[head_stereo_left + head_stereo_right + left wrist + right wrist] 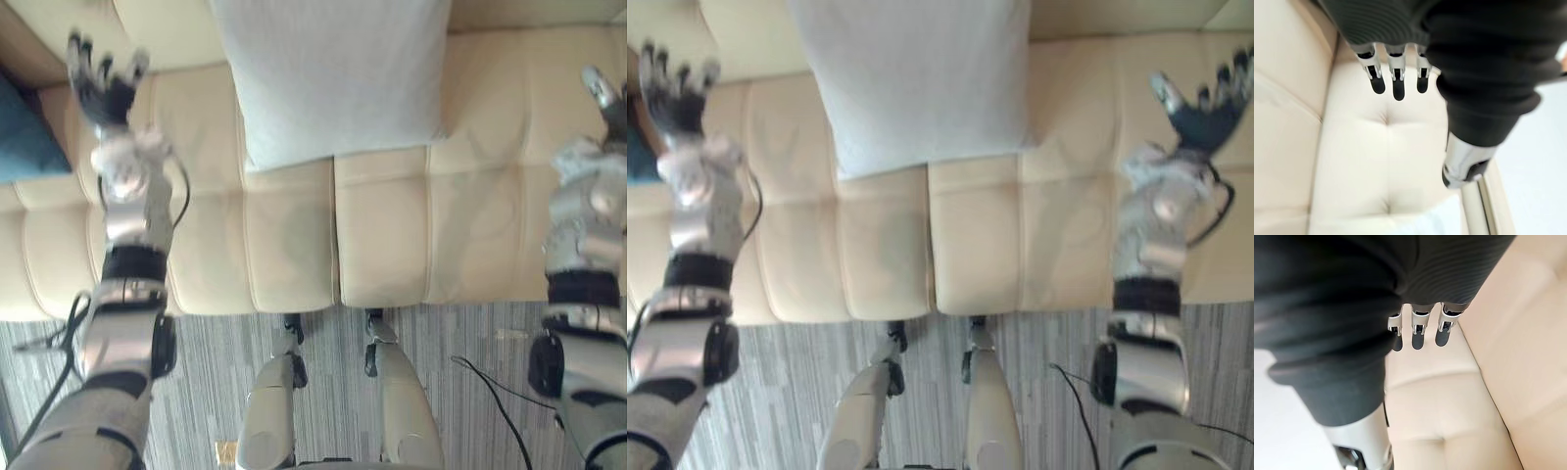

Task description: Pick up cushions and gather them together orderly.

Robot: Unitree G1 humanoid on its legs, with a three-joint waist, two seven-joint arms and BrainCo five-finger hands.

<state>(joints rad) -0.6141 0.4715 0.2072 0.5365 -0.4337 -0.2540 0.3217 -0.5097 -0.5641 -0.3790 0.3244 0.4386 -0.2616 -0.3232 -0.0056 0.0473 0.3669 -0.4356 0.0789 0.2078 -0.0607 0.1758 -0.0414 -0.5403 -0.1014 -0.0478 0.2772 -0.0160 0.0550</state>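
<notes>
1. Seen from the robot's head, a cream leather sofa (392,235) runs across the upper part of the scene, with a grey striped carpet (470,372) below it.
2. A pale grey-white cushion (333,78) stands at 12 o'clock, leaning on the backrest, its lower edge resting on the seat across the seam between two seat pads.
3. A teal cushion (24,137) shows at the sofa's edge at about 9 o'clock, well apart from the pale one. Most of it is cut off.
4. The left hand (103,93) is raised over the seat at 10 o'clock, between the two cushions. Its fingers are spread and straight and it grips nothing. Its wrist camera shows straight fingers (1398,83) above bare seat leather.
5. The right hand (1202,119) is raised at 2 o'clock, on the far side of the pale cushion. It is likewise released, fingers fanned out, above bare seat.
6. Judged step: the start of a pick. Both hands are poised empty, flanking the pale cushion, and no cushion is lifted or gathered yet.
7. The next move probably calls for choosing one cushion. The teal one lies nearest the left hand, which would need to reach toward 9 o'clock, close on it, and carry it in beside the pale cushion so the two sit neatly together.
</notes>
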